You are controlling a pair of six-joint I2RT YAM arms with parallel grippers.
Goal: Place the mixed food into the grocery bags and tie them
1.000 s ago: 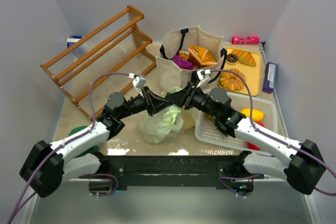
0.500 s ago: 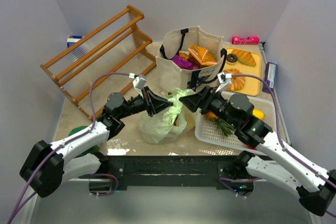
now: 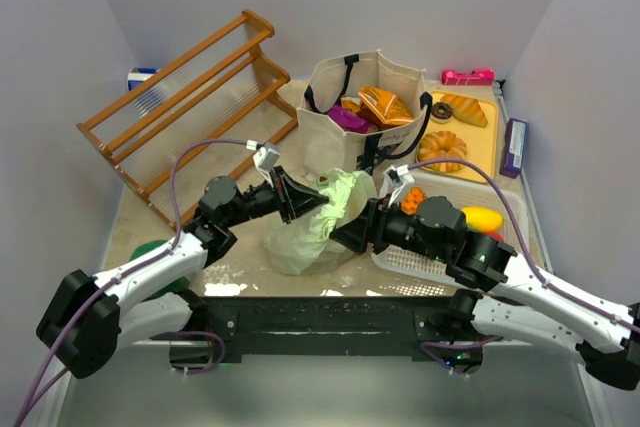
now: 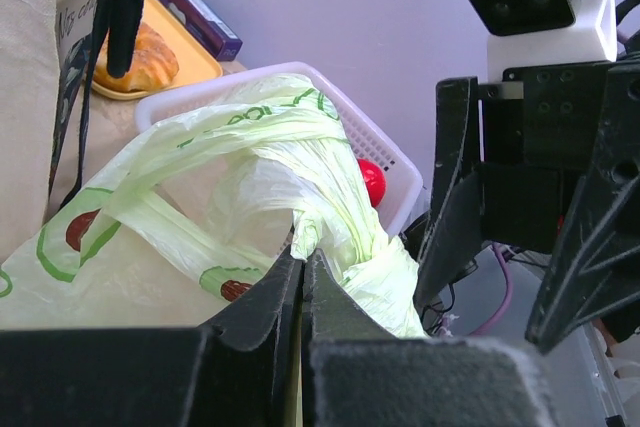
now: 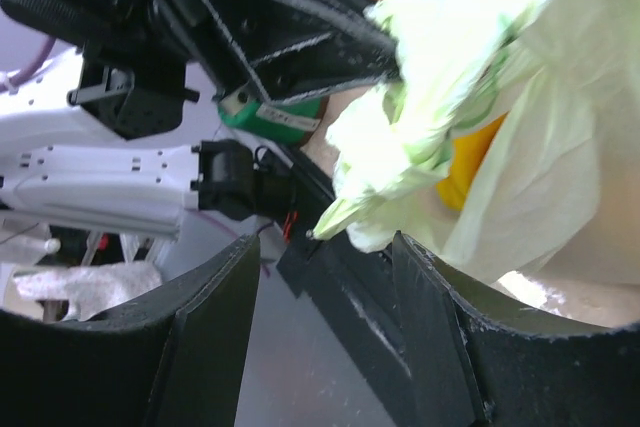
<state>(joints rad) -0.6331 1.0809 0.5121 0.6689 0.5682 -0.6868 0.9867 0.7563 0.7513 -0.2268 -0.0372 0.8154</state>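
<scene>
1. While the left fingers clench a twisted handle of the one pale green plastic bag, the bag sits mid-tabletop, just beside the one canvas tote.
2. Right fingers stand spread beside the bag, grasping nothing.
3. One purple snack packet and one striped orange packet show inside the tote.

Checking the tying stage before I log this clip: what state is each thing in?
Left gripper: shut on the gathered top of the thin pale green plastic bag.
Right gripper: open, jaws either side of the bag's loose end.
Thin pale green plastic bag: filled, top twisted, whether knotted unclear.
Beige canvas tote with black straps: upright, mouth open, snack packets inside.
White mesh basket: upright, toy fruit inside.
</scene>
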